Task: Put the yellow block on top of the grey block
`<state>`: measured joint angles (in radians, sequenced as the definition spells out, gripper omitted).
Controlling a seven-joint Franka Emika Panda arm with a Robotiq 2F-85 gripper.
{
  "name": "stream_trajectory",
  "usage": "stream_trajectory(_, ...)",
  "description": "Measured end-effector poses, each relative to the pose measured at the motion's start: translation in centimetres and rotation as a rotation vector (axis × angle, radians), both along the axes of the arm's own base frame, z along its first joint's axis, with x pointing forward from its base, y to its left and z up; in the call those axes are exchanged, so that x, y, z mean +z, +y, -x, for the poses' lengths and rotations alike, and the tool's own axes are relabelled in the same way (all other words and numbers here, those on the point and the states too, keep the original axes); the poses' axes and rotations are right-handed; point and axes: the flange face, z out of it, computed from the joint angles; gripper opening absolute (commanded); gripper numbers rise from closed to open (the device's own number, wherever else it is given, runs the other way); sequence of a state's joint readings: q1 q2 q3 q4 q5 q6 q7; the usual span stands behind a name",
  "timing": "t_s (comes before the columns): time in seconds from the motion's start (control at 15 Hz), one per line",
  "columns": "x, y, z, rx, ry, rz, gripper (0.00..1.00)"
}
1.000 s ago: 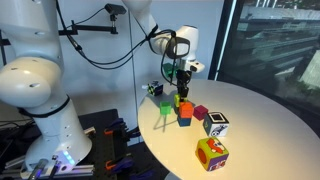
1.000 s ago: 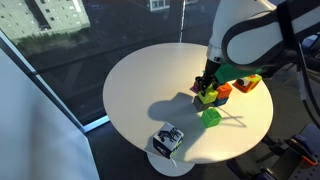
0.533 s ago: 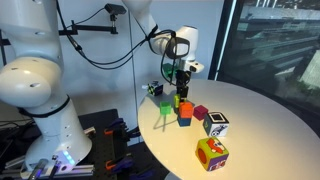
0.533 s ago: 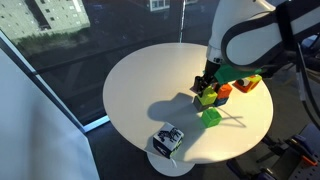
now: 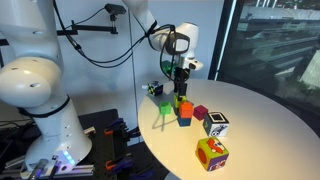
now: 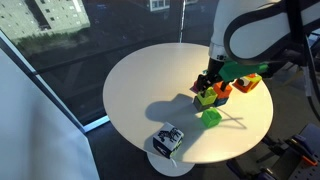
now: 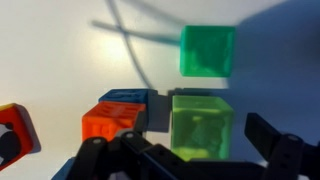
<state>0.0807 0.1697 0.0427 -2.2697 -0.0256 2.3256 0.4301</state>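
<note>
The yellow block [image 7: 203,125], a small yellow-green cube, sits raised among the other cubes and is seen in both exterior views [image 5: 181,101] [image 6: 208,97]. My gripper [image 7: 190,150] stands open straddling it, one finger [image 7: 275,145] to each side with a gap, not gripping. In the exterior views the gripper [image 5: 180,89] [image 6: 207,84] hangs just above the block. The grey block is partly hidden under the yellow one.
Next to the yellow block an orange cube [image 7: 110,122] rests on a blue one [image 7: 126,97]. A green cube [image 7: 207,50] lies apart. A purple cube [image 5: 200,113], a black-and-white cube [image 5: 216,124] and a larger patterned yellow cube [image 5: 211,153] sit on the round white table [image 6: 140,90].
The jaws have opened and let go of the yellow block, which stays where it was. The arm has barely moved.
</note>
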Motion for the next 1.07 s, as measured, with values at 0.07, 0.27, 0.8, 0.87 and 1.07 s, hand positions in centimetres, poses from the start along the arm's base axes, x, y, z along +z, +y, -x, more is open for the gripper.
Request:
stream_trajectory(0.07,0.4,0.0,0.1,0.006,0.003,0.0,1.0)
stream_trajectory(0.27,1.7,0.0,0.6,0.028,0.019,0.001,1.0)
stream_trajectory(0.8,5.0,-0.6,3.9,0.15,0.199,0.004,1.0)
stream_trajectory(0.87,5.6,-0.7,4.3,0.163,0.218,0.002,1.0)
stream_trajectory(1.07,7.4,-1.2,5.5,0.182,0.236,0.005,1.0)
